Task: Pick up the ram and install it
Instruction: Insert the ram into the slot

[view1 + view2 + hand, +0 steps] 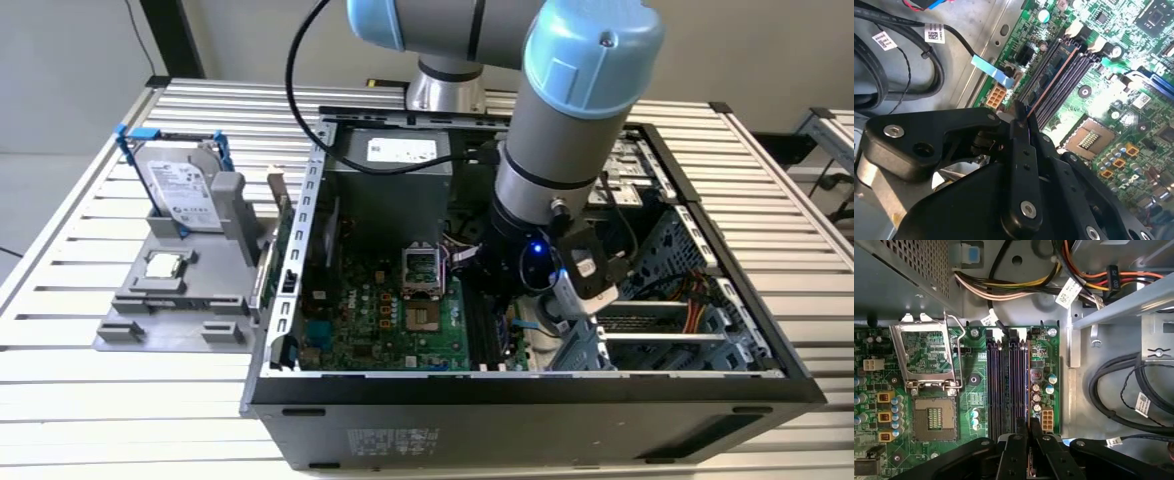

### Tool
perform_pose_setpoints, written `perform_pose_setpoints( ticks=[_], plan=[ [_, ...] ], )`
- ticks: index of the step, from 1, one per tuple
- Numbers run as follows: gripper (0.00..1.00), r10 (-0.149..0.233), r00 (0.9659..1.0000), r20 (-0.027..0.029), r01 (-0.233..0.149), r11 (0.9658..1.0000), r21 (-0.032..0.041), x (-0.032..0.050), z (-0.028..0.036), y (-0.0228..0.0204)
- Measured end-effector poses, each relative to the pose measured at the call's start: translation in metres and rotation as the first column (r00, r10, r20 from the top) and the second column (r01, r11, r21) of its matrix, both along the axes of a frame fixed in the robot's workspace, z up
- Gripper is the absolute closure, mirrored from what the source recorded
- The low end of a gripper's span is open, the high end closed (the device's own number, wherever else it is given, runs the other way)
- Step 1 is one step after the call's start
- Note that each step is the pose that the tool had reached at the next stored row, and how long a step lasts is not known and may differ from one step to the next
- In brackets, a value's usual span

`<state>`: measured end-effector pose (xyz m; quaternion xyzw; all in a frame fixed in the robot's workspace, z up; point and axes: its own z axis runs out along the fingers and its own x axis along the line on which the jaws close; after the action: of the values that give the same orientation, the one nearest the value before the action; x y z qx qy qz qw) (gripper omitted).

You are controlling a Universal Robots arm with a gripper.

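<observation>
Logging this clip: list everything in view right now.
computer case: one, black, open, on the slatted table
motherboard: one, green, inside the case
processor socket: one, silver, lid raised
ram: one, dark, upright among the memory slots
hard drive: one, silver in blue frame, on the grey stand, exterior view's left
processor chip: one, silver, on the same stand
cables: several, black and coloured, inside the case
arm: one, grey and blue, reaching into the case
gripper: one, black, shut on the ram

Ram [1051, 82] in pincer [1023, 113], at memory slots [996, 390]
</observation>
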<state>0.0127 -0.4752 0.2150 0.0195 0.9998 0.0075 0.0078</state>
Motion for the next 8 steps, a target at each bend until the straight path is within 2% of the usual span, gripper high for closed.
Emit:
perform_pose_setpoints(
  ticks=[8],
  plan=[
    [1.00,0.024,0.9997,0.0001,-0.024,0.9997,0.0003,-0.0003,-0.0005,0.0000]
  ],
)
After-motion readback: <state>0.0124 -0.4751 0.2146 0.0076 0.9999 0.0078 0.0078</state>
